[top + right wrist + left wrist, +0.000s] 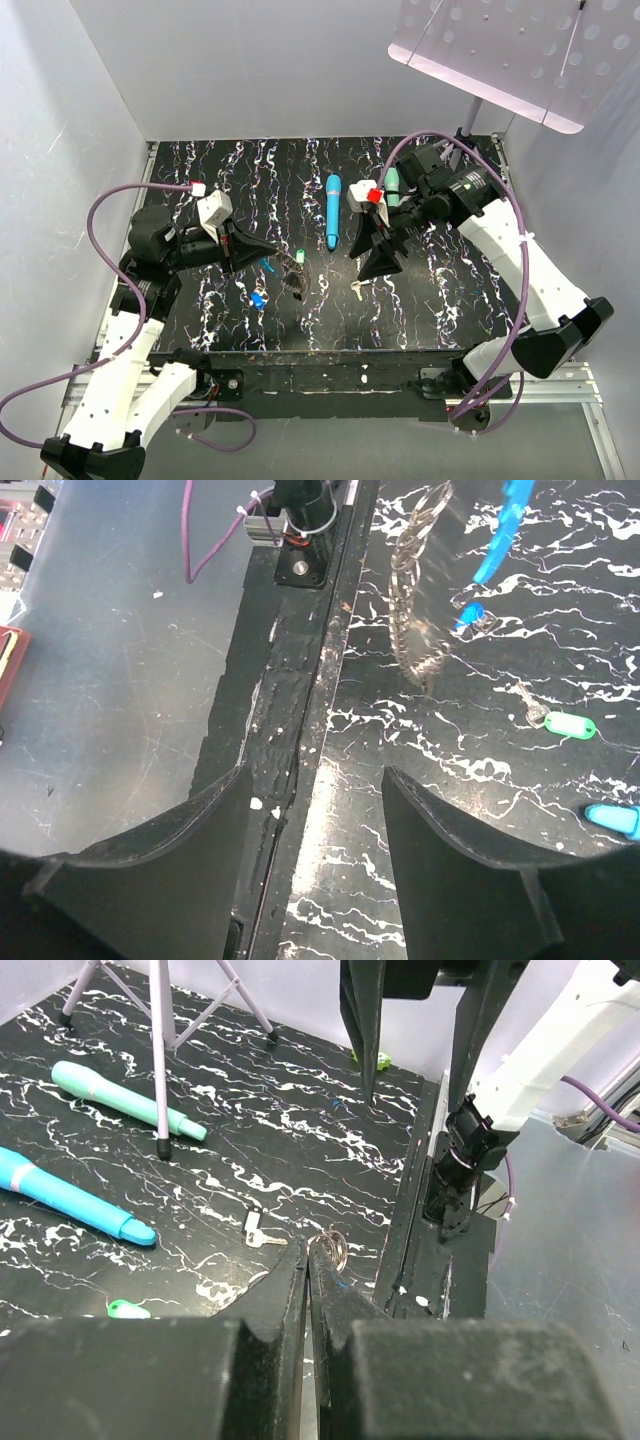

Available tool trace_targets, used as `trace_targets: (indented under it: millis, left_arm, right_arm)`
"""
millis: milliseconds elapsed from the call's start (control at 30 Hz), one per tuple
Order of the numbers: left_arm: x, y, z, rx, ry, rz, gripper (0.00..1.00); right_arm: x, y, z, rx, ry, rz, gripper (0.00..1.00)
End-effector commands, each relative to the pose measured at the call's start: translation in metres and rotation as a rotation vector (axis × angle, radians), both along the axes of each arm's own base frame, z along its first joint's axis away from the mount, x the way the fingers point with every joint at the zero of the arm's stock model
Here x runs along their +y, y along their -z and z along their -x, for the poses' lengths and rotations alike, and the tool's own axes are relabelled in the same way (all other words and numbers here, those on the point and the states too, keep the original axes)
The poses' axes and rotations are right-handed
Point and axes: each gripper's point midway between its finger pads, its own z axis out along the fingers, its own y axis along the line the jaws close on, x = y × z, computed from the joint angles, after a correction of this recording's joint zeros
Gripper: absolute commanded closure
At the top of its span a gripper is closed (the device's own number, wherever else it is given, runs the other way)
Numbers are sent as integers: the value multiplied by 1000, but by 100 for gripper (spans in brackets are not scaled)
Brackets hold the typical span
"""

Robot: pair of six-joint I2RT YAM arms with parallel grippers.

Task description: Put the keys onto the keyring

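My left gripper (270,257) is shut on the keyring (290,277) and holds it above the table, its blue band and beaded chain hanging. In the left wrist view the shut fingertips (300,1260) pinch a small metal ring (333,1247). In the right wrist view the chain (408,600) and blue band (505,525) hang ahead of my open, empty right gripper (318,780), which hovers at mid-table (378,268). A blue key (257,298), a green key (299,256) and a pale key (356,290) lie loose on the table. The yellow key is out of view.
A long blue wand (332,210) and a teal wand (392,185) lie at the back of the black marbled table (450,300). A tripod stand (465,130) rises at the back right. White walls enclose the sides.
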Motion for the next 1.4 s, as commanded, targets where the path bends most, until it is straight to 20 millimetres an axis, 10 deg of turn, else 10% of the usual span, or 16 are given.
trace_targets:
  millis: [0, 667, 1367]
  left_arm:
    - [-2, -2, 4, -51, -4, 11, 100]
    - [-39, 22, -2, -58, 72, 82, 100]
    - [-51, 55, -1, -166, 109, 164, 100]
  right_arm:
    - [-5, -10, -1, -25, 36, -37, 37]
    - [1, -7, -24, 33, 72, -96, 40]
    - [79, 38, -39, -65, -87, -127, 55]
